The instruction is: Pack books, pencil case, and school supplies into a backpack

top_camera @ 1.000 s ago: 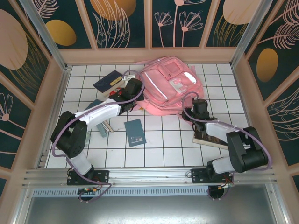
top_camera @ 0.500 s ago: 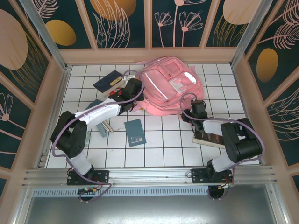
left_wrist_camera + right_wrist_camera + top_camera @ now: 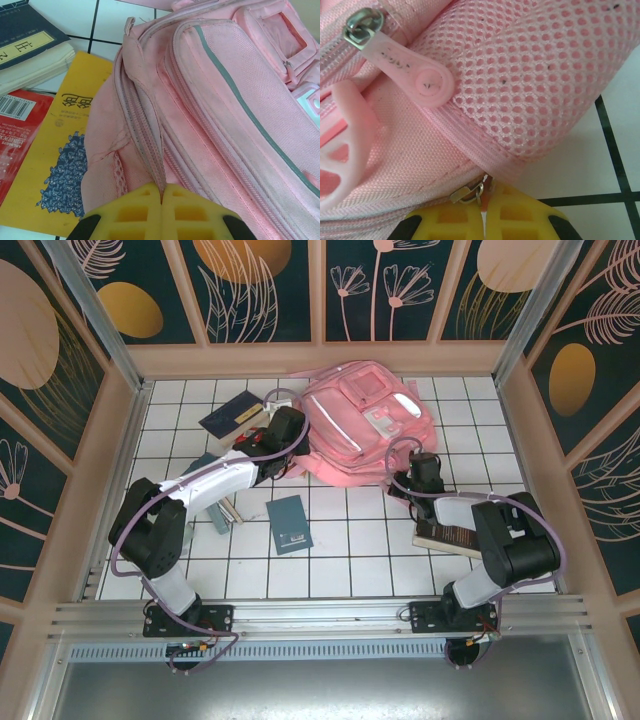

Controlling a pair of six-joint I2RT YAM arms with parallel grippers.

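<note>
Left gripper [image 3: 161, 192] clamped on a zip seam of the pink backpack [image 3: 365, 425]; right gripper [image 3: 484, 197] pinched on its lower zip edge. Backpack lies far-centre on the white tiled table [image 3: 350, 560]. Walls [image 3: 265, 290] are dark floral panels. Navy book [image 3: 25, 35] and yellow book [image 3: 65, 150] carry Chinese characters. Red piece [image 3: 17, 125] has a barcode, print unreadable.

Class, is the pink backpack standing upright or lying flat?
Lying flat: the backpack rests on the tiled table, its front facing the overhead camera.
</note>
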